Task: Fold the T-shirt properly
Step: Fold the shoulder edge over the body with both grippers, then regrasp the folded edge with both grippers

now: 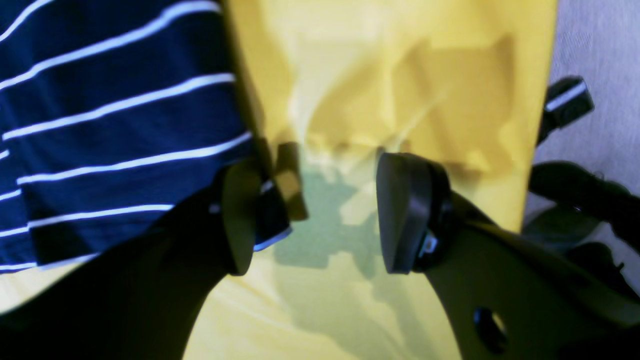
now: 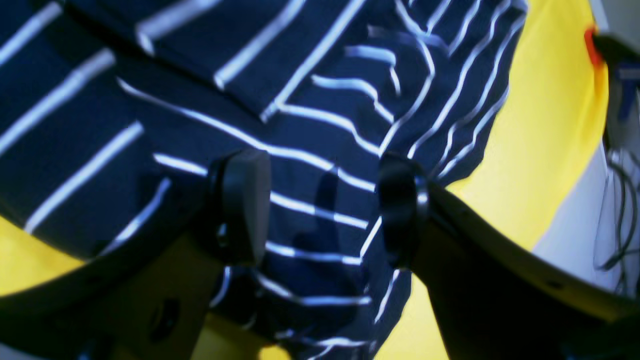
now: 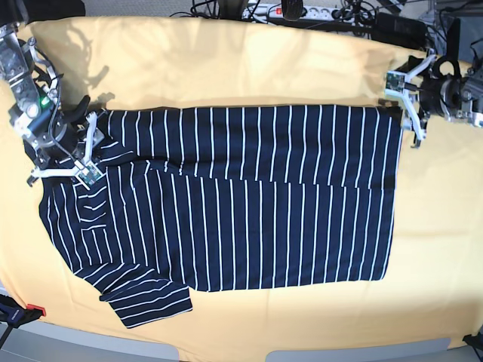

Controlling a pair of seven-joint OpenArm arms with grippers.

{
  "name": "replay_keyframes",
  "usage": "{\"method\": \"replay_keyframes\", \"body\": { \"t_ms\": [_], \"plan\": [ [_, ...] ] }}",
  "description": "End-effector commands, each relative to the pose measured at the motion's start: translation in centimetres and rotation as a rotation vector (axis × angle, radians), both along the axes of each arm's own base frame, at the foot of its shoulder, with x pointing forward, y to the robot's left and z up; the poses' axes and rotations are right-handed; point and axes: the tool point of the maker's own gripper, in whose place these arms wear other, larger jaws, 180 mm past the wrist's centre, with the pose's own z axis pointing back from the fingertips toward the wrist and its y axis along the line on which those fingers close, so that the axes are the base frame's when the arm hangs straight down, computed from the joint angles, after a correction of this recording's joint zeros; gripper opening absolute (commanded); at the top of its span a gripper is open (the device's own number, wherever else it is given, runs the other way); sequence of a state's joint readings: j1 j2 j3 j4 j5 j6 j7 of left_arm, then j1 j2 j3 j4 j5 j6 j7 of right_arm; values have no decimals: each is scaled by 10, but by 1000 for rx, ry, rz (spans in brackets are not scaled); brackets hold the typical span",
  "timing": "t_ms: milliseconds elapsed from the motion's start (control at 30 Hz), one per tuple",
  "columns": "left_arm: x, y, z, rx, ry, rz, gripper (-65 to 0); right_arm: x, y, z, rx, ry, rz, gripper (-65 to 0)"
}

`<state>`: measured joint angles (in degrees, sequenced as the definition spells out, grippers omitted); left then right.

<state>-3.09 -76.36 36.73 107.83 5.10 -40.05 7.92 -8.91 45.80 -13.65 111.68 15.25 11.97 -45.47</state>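
**First onlooker:** Yellow cloth covers the whole tabletop [image 3: 226,60], and the T-shirt [image 3: 241,219] lies on it, dark navy with thin white stripes. Starting at the near edge: one short sleeve sticks out towards us at the lower left, unfolded. Behind it the body spreads flat across the middle. Along the far side, a long band of the shirt is turned over onto the body, making a straight fold line from side to side.

**Second onlooker:** And the two arms? Are they holding anything?

**First onlooker:** No. Both stand at the ends of that far band. The right claw [image 3: 84,151], on our left, hovers over the collar and shoulder end. Its close-up camera shows the two pads spread apart, with rumpled striped cloth [image 2: 320,150] lying loose beneath them, not pinched. The left claw [image 3: 407,105], on our right, sits at the hem corner. Its close-up shows the jaws wide too; one pad [image 1: 240,215] overlaps the shirt's edge [image 1: 115,135], while bare yellow cloth fills the gap.

**Second onlooker:** Why would they be placed like that?

**First onlooker:** My guess is that each end of the band needed a grip so the fold stayed even, and open jaws suggest the cloth has been let go. I judge the fold only partly done, since the near sleeve and side remain spread out.
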Motion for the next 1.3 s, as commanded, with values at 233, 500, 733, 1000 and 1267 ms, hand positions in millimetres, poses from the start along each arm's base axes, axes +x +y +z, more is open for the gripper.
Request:
{"method": "replay_keyframes", "body": {
  "t_ms": [233, 500, 733, 1000, 1267],
  "plan": [
    [17, 2, -5, 28, -119, -20, -277, -32, 2, -18, 11, 51, -3, -292],
    [45, -1, -11, 18, -264, 11, -277, -47, -2, -29, -8, 83, -15, -292],
    [43, -1, -10, 47, -262, -25, -277, -46, -1, -28, -3, 74, -17, -292],
    [61, -22, 16, -20, -293, 23, -277, -46, -1, -27, -4, 73, -17, -292],
    [63, -22, 38, -48, -216, 70, -277, -45, -2, -27, -6, 70, -15, -292]
  ]
}}
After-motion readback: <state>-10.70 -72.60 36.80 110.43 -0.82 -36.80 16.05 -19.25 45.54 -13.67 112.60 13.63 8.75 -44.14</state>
